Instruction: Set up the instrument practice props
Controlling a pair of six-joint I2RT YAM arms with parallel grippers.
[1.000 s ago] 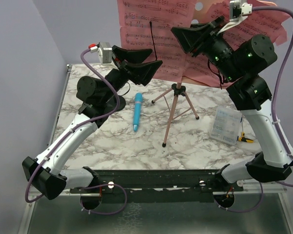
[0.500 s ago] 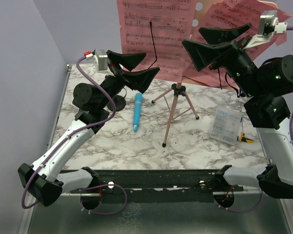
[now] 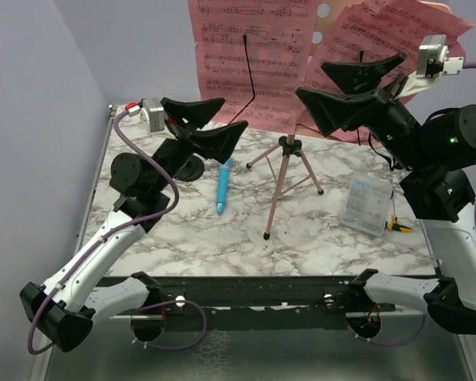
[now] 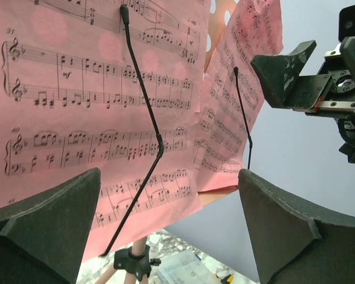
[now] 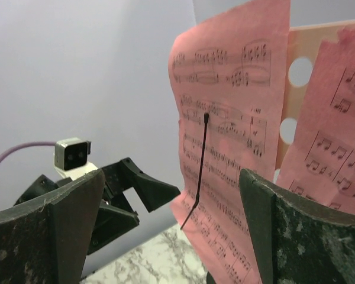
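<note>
The salmon-pink music stand (image 3: pixel 285 170) stands on its tripod at the back middle of the marble table, its hole-punched desk (image 5: pixel 300 71) showing between two pink sheet-music pages. The left page (image 3: pixel 250 55) and right page (image 3: pixel 381 36) rest on the desk, each under a thin black wire holder. The light-blue stick (image 3: pixel 223 186) lies flat left of the tripod. My left gripper (image 3: pixel 232 114) hovers open, left of and in front of the left page (image 4: pixel 77 118), touching nothing. My right gripper (image 3: pixel 311 78) is open in front of the right page, empty. The right wrist view shows the left page (image 5: pixel 236 118) beyond the open fingers.
A clear plastic box (image 3: pixel 367 203) sits at the right of the table, with a small yellow-and-black tool (image 3: pixel 398 226) beside it. The purple wall rises right behind the stand. The tripod legs spread over the table's middle back.
Both grippers have opened wide and backed away from the pages. The left arm dropped lower and leftward; the right arm swung out to the right. The pages stay on the stand.
</note>
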